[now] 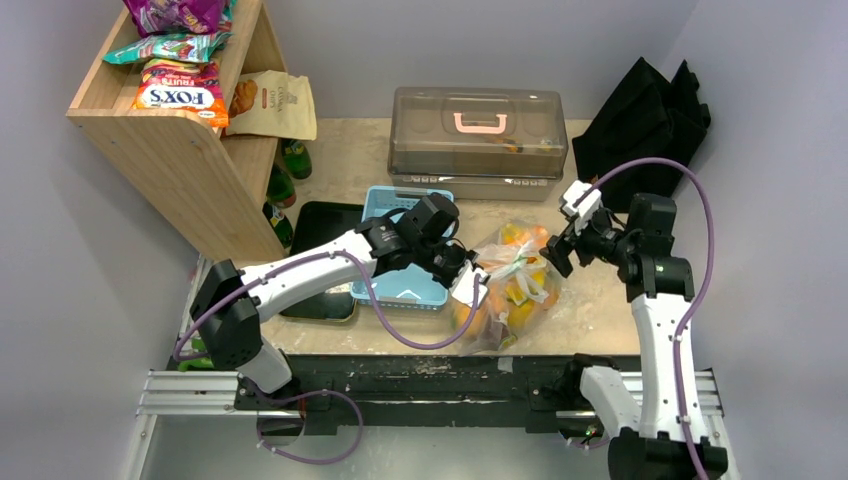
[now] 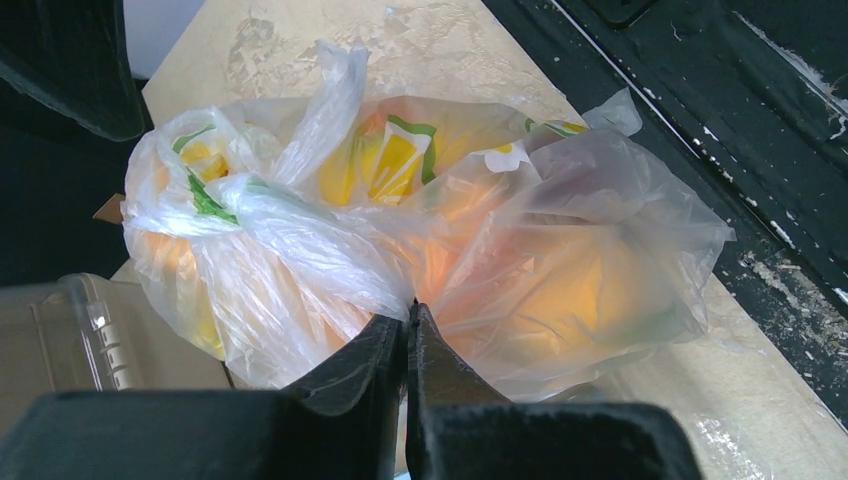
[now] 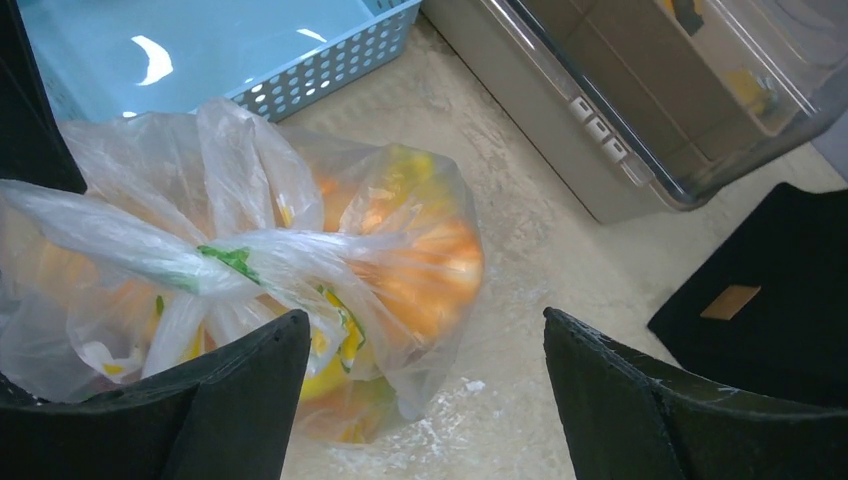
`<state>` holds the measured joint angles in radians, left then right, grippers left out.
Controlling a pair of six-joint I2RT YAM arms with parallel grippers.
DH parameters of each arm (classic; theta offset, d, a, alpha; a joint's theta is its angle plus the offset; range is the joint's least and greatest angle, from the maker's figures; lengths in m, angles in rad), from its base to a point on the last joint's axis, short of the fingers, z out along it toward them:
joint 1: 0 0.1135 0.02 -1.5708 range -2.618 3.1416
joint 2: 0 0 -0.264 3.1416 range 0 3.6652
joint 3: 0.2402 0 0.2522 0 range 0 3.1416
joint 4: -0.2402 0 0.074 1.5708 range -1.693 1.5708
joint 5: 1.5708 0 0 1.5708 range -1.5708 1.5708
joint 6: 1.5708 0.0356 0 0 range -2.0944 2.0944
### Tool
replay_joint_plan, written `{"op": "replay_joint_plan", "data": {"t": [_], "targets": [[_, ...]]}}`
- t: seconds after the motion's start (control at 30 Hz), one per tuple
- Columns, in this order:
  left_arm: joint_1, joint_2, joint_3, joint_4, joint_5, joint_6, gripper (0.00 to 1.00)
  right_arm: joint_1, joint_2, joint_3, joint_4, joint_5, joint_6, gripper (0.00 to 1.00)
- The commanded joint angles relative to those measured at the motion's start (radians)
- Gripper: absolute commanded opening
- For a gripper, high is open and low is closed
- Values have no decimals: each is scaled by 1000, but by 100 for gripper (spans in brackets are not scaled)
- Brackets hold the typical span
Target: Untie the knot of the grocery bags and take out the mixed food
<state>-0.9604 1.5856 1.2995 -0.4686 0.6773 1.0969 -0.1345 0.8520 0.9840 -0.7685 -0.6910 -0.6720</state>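
The grocery bag (image 1: 510,285) sits tied on the table (image 1: 600,310) by the blue basket (image 1: 395,195); the left gripper (image 2: 410,310) is shut tight at its plastic, so the wide-open, empty right gripper (image 3: 425,318) should pinch the knot (image 3: 235,260) gently and pull slowly.

Grocery bag (image 2: 330,240) is noted as thin clear plastic film, crinkled, glossy where light is caught; table top (image 3: 560,230) is seen as a pale stone-look surface, matt, mottled, scuffed; basket (image 3: 200,50) is taken as light-blue moulded plastic, smooth and shiny; storage box (image 1: 478,130) is made of smoky translucent plastic; shelf (image 1: 170,160) is of pale matt wood; black bag (image 1: 645,115) is recorded as soft matt cloth; snack packets (image 1: 180,95) are glossy.
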Motion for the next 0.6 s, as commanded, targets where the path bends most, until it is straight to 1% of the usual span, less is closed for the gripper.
{"op": "replay_joint_plan", "data": {"t": [0.0, 0.1, 0.23, 0.3, 0.43, 0.5, 0.57], "targets": [[5, 3, 49, -30, 65, 42, 4, 21, 51, 40, -80, -85, -251, 84], [5, 11, 60, -41, 65, 52, 4, 45, 86, 50, -147, -98, -393, 84], [3, 23, 78, -43, 64, 53, 4, 81, 119, 51, -185, -99, -488, 84], [3, 27, 85, -44, 63, 54, 4, 115, 124, 39, -152, -84, -483, 83], [2, 33, 91, -56, 70, 73, 4, 197, 121, -3, 12, -36, -386, 81], [0, 34, 93, -61, 67, 86, 4, 223, 144, 4, 17, -31, -404, 80], [0, 34, 96, -66, 64, 92, 4, 231, 179, 19, -13, -23, -446, 75]]}}
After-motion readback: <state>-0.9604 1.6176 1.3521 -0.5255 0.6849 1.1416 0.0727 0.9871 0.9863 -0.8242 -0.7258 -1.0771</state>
